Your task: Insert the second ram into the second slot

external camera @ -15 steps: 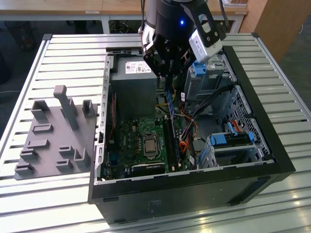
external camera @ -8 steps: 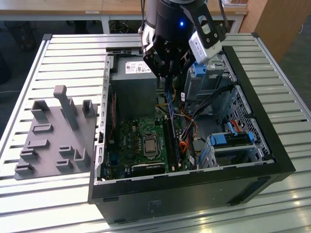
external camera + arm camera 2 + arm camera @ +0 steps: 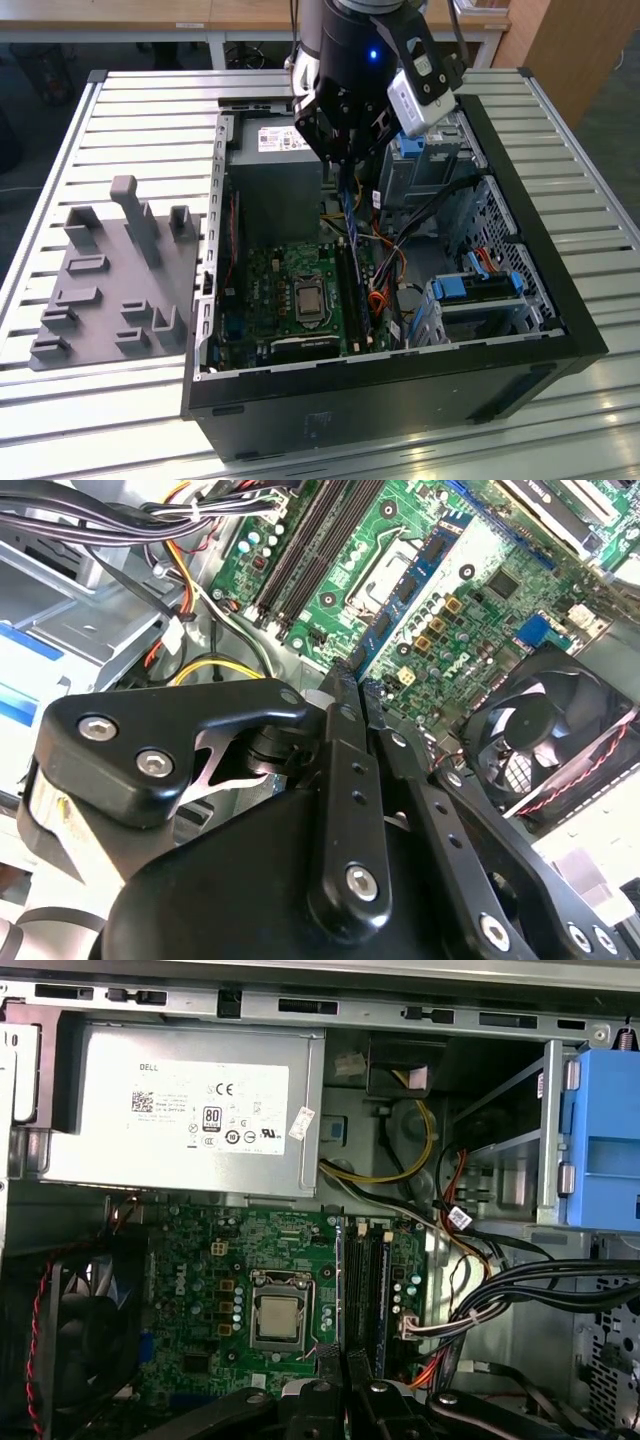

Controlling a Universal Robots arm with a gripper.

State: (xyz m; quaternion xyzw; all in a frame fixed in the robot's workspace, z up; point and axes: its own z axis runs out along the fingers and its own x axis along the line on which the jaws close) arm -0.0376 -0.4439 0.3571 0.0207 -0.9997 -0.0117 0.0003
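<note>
Slatted silver metal table (image 3: 130, 110); open black computer case (image 3: 400, 400) on it, toward the exterior view's right; grey fixture plate (image 3: 100, 290) with upright blocks, just beside the case

Grey jig (image 3: 100, 300) beside computer case (image 3: 400, 400) (open).

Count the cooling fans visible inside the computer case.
1: a black fan beside the green circuit board, in both wrist views. Others may be hidden.
</note>
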